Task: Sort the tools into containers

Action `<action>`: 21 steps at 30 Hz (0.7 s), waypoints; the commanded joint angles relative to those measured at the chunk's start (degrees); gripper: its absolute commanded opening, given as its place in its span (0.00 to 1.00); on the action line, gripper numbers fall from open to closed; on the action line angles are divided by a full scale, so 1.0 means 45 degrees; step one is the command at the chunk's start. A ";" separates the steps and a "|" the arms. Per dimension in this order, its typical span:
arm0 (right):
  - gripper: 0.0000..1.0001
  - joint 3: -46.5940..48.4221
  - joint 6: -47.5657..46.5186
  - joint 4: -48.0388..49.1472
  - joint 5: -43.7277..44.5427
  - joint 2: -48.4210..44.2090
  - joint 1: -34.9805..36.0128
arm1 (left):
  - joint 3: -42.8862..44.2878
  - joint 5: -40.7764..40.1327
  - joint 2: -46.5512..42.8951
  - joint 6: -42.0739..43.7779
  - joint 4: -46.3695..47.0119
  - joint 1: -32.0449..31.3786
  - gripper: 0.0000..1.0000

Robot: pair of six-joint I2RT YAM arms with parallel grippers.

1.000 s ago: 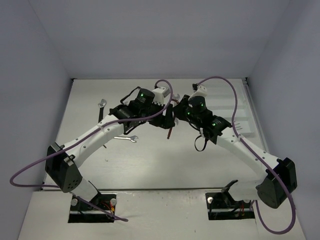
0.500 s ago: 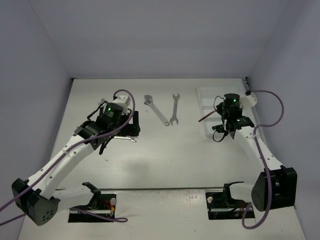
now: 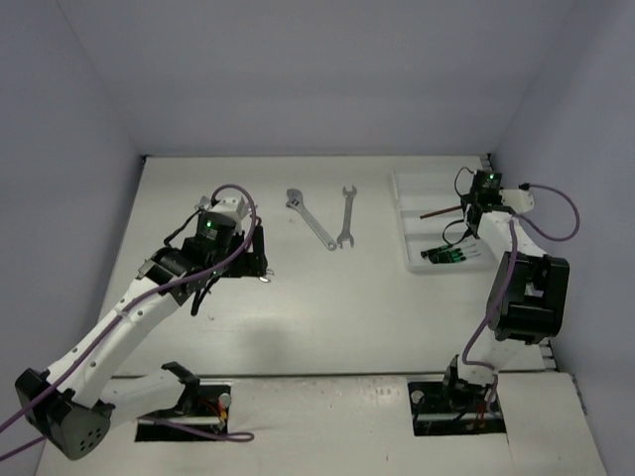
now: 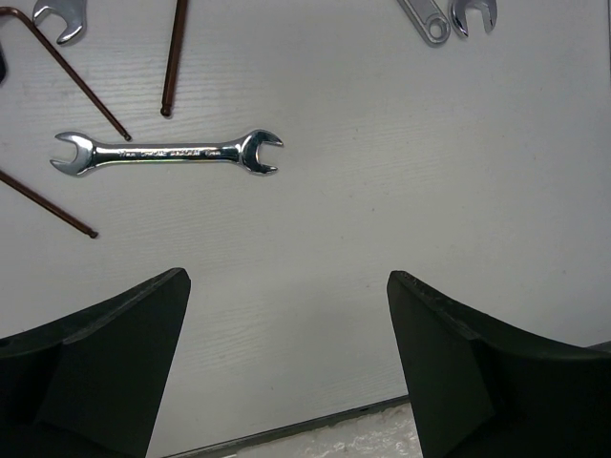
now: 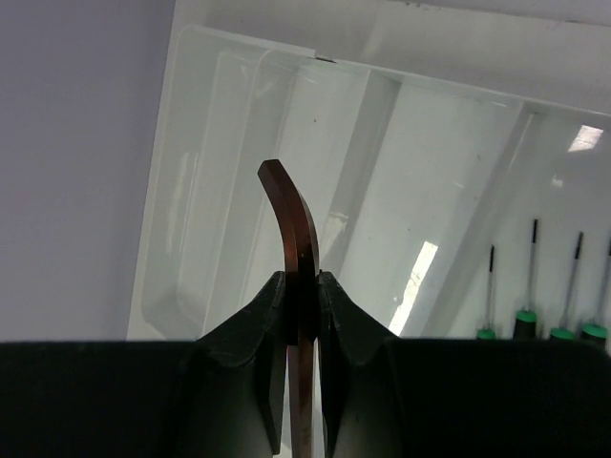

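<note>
Right claw [image 5: 304,282] pinches hex key [image 5: 296,224], pointing left across tray [image 5: 239,124].

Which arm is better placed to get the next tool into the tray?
Right. The right pincer is shut on a brown hex key over the white tray; the left pincer is open and empty, above a small wrench on the table.

High rear overhead; close wrist views down onto table [image 4: 382,239] and tray [image 5: 239,143].
</note>
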 commanded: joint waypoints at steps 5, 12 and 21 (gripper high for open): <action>0.00 0.1063 0.0855 0.2068 -0.0979 0.1658 -0.0315 | 0.0105 -0.0013 0.0201 -0.0803 0.0206 0.0067 0.82; 0.00 0.1221 0.1080 0.2560 -0.1350 0.2614 -0.0465 | 0.0006 -0.0036 0.0362 -0.0940 0.0219 0.0087 0.82; 0.21 0.1247 0.1397 0.2886 -0.1776 0.3371 -0.0524 | 0.0014 0.0078 0.0684 -0.1087 0.0204 0.0072 0.82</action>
